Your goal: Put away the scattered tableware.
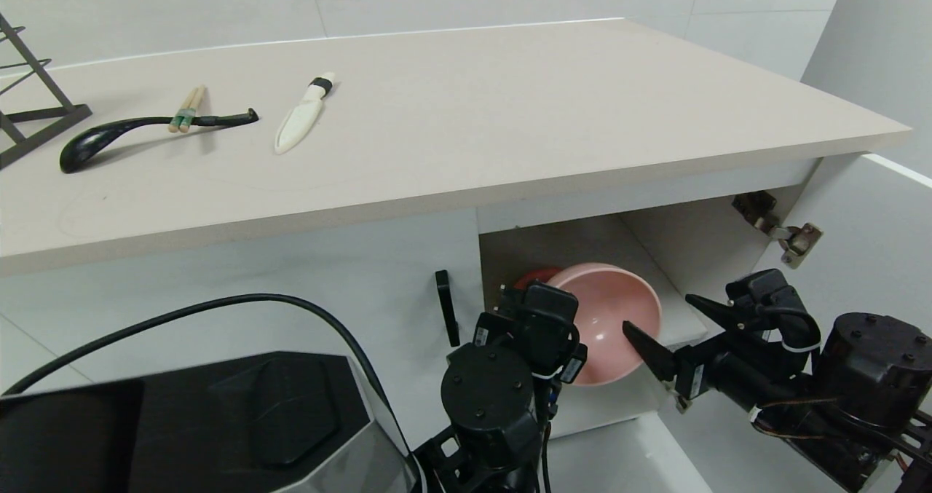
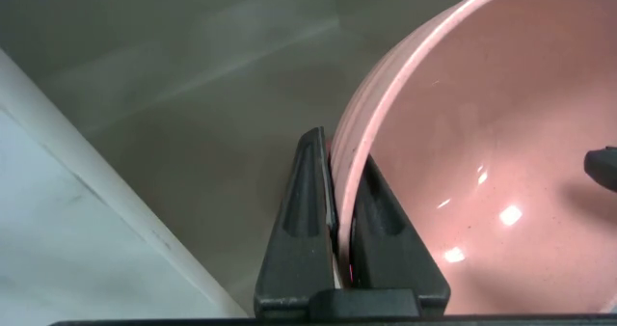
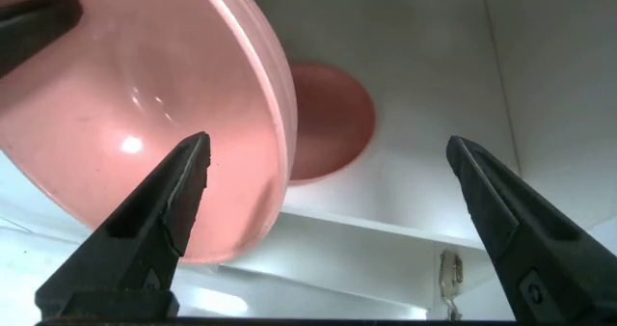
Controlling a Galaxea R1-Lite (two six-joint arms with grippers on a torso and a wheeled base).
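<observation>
A pink bowl [image 1: 611,311] [image 2: 482,152] [image 3: 125,123] is held tilted at the mouth of the open lower cabinet. My left gripper [image 1: 561,290] [image 2: 337,186] is shut on its rim, one finger inside and one outside. Behind the bowl, a red dish [image 1: 534,274] [image 3: 333,119] lies on the cabinet shelf [image 1: 684,325], partly hidden. My right gripper [image 1: 659,312] [image 3: 326,145] stands open just to the right of the bowl, holding nothing. On the countertop lie a black ladle [image 1: 109,132], a pair of chopsticks [image 1: 188,108] across its handle, and a white sheathed knife [image 1: 302,114].
A dark wire rack [image 1: 29,107] stands at the counter's far left. The cabinet's right door [image 1: 874,216] is swung open, its hinge [image 1: 790,234] exposed. The closed left door carries a black handle [image 1: 445,307] close to my left arm.
</observation>
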